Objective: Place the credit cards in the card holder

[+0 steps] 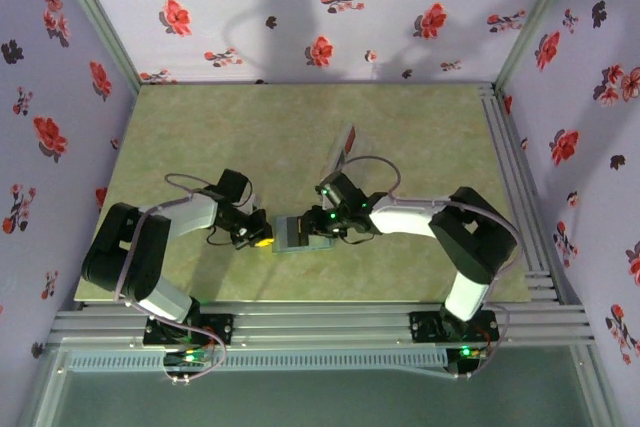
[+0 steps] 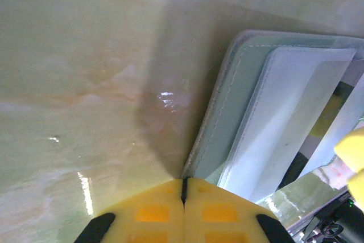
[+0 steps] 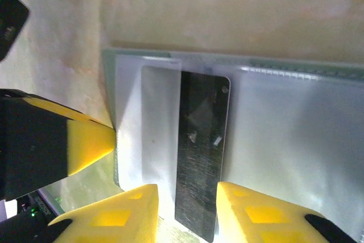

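Top external view: the card holder point(image 1: 290, 233) lies flat on the surface point(image 1: 200, 137), low in the centre of the frame, between the two arms. The left gripper point(image 1: 258, 238) meets it from the left and the right gripper point(image 1: 310, 235) from the right. One red credit card point(image 1: 349, 139) sits well apart, above centre; its attitude cannot be told.

Left wrist view: the left gripper point(image 2: 183, 185) is clenched, its yellow fingers point(image 2: 153, 211) pressed together along one seam with nothing visible between them. The tip sits at the near corner of the card holder point(image 2: 227, 123), which lies open, a clear pocket panel showing at right.

Right wrist view: the right gripper point(image 3: 187, 190) is released, its jaws parted on either side of a dark credit card point(image 3: 202, 140). A gap shows between the card's left edge and the left finger. The card lies on the card holder's point(image 3: 296, 140) clear pocket panel, its upper end towards the top of the frame. Whether it is under the film cannot be told. The left gripper's yellow tip point(image 3: 91, 140) touches the holder's left edge.
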Available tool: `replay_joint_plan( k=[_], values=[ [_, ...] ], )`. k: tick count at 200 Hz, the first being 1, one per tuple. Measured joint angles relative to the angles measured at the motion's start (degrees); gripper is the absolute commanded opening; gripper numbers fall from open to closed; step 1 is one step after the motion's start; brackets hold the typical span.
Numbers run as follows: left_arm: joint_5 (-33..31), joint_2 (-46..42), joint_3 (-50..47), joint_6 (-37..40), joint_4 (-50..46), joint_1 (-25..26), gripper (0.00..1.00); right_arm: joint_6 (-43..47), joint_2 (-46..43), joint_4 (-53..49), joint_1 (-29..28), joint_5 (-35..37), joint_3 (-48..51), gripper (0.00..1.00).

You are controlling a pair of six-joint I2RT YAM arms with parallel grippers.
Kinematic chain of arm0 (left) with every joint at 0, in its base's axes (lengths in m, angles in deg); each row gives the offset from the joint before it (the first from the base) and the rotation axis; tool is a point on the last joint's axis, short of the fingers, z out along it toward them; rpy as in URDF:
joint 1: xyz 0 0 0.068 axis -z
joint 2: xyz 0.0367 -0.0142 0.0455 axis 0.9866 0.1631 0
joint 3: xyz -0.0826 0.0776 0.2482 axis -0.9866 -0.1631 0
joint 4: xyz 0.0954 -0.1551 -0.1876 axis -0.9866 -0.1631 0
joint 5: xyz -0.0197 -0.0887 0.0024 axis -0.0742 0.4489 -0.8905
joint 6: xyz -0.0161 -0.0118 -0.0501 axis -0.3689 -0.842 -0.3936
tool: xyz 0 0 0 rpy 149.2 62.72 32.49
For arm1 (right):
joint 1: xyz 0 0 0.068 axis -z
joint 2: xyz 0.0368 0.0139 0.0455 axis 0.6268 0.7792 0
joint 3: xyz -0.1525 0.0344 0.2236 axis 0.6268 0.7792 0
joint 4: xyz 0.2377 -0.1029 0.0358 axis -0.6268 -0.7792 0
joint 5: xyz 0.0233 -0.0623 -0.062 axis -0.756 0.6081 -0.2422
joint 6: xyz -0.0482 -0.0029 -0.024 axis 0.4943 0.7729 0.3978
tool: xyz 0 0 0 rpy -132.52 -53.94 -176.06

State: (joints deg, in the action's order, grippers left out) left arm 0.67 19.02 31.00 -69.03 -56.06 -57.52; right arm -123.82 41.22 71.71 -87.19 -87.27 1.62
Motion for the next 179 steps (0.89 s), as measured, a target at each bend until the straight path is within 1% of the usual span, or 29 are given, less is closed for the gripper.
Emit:
replay_joint_plan(
  k=[45,56,63,72,83,125,179],
  values=[
    [0.13,-0.11,-0.26,0.00,0.35,0.00,0.04,1.31,0.33,-1.95,-0.02,2.27,-0.79,0.34],
    [0.13,-0.17,-0.39,-0.02,0.55,0.00,0.04,1.40,1.20,-2.36,-0.07,2.60,-1.40,0.29],
    [0.17,-0.17,-0.42,-0.02,0.63,0.00,0.04,1.66,1.92,-2.60,-0.13,2.82,-1.84,0.23],
    [0.17,-0.17,-0.42,-0.02,0.66,0.00,0.04,2.05,2.89,-2.95,-0.33,3.17,-2.51,0.19],
    [0.17,-0.17,-0.42,-0.02,0.66,0.00,0.04,2.32,3.87,-3.37,-0.68,3.50,-3.32,0.15],
    [0.20,-0.17,-0.42,-0.02,0.68,0.00,0.04,3.61,5.64,-5.38,-2.34,4.61,-6.54,0.14],
    [0.24,-0.15,-0.42,-0.04,0.70,0.00,0.03,4.72,6.49,-6.34,-3.19,4.79,-8.15,0.13]
  ],
)
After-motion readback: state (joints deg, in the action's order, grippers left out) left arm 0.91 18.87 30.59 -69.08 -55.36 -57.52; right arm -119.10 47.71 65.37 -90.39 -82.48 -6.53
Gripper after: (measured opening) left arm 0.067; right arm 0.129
